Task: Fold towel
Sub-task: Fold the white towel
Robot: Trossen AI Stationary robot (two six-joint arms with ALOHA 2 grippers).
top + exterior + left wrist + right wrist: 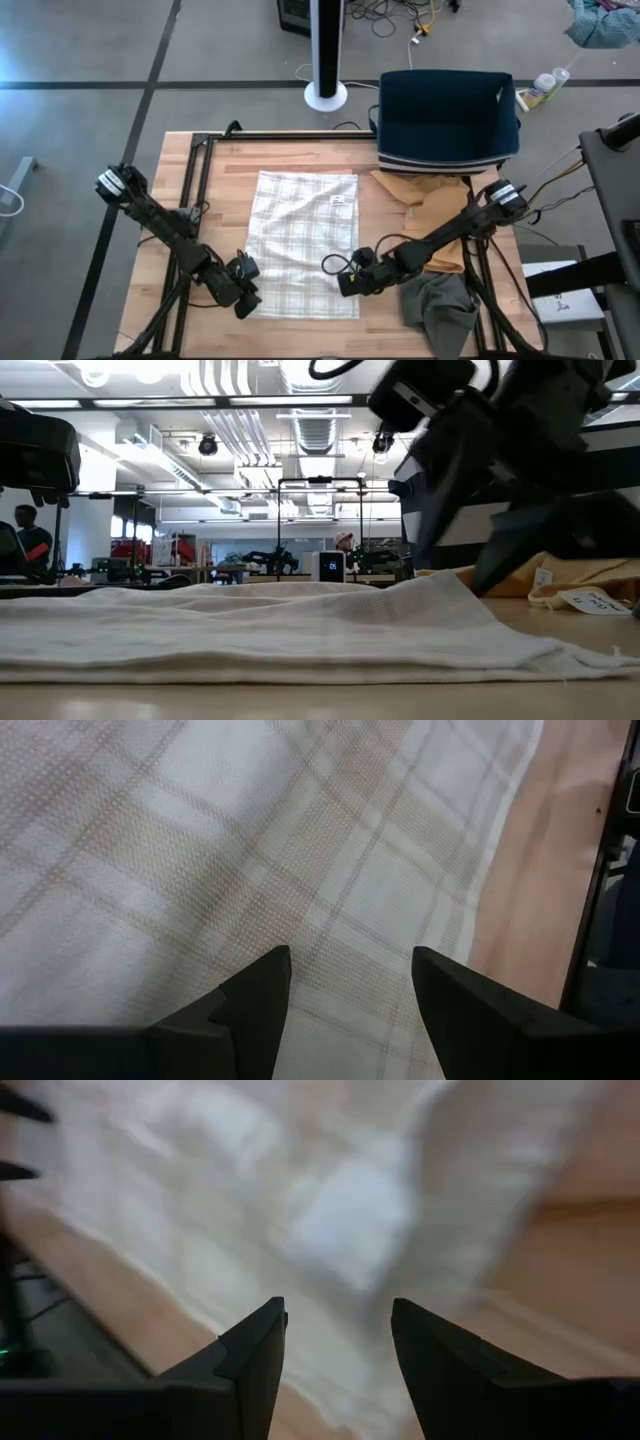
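Two grippers: both hovering with jaws apart, gripping nothing.
Plaid towel (303,243): lying flat mid-table.
Left gripper (247,283): hanging over its near-left edge.
Right gripper (347,277): hanging at its near-right edge, tan cloth (432,215) crowding beyond.

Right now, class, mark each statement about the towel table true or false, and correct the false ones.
1. The plaid towel lies spread flat on the table. True.
2. The left gripper holds a lifted corner of the towel. False: its fingers are open, holding nothing.
3. The right gripper is at the towel's right edge. True.
4. A tan cloth lies left of the towel. False: it lies on the right.
5. The dark blue bin sits on the towel. False: it stands apart, at the table's far right.
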